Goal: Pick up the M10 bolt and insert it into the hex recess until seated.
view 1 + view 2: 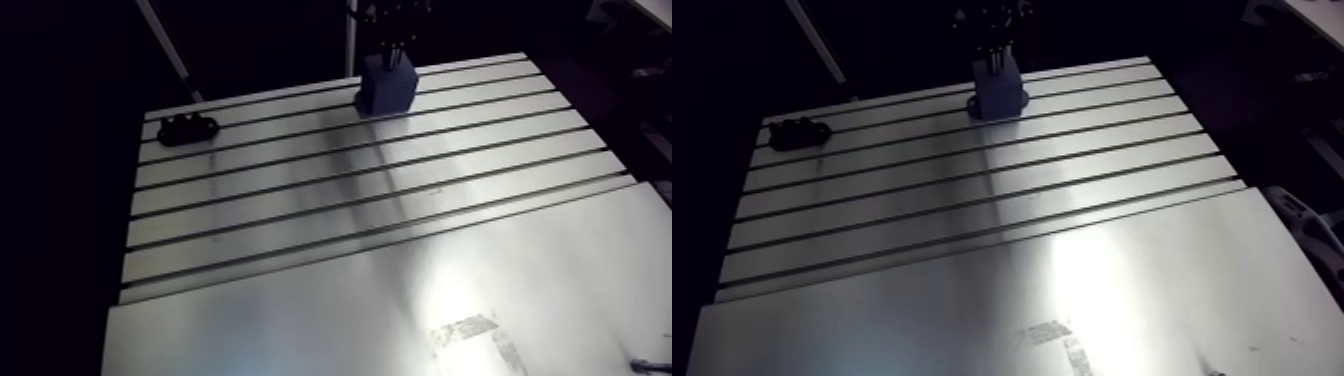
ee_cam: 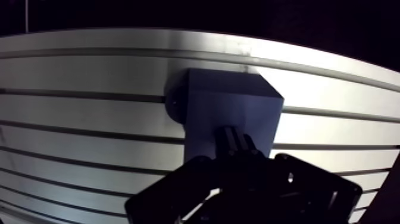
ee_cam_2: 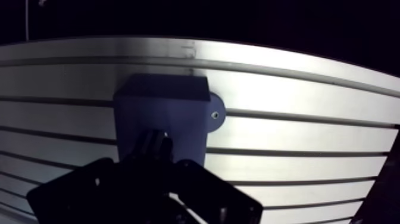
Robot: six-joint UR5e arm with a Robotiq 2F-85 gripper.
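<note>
Right above the blue block (image 1: 388,90), the gripper (image 2: 238,142)

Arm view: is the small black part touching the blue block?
No, the small black part lies near a side edge of the table, well apart from the blue block, with slotted surface between them.

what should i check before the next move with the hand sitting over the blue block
1. hand lined up over the blue block: ok, it hangs right above the block's top in both views.
2. bolt in the hand: cannot tell, that area is too dark.
3. hex recess in view and unblocked: cannot tell, the hand hides it.
4. blue block flat on the slotted table: ok.
5. black fixture out of the way: ok, it lies well apart from the block, off to one side.
</note>
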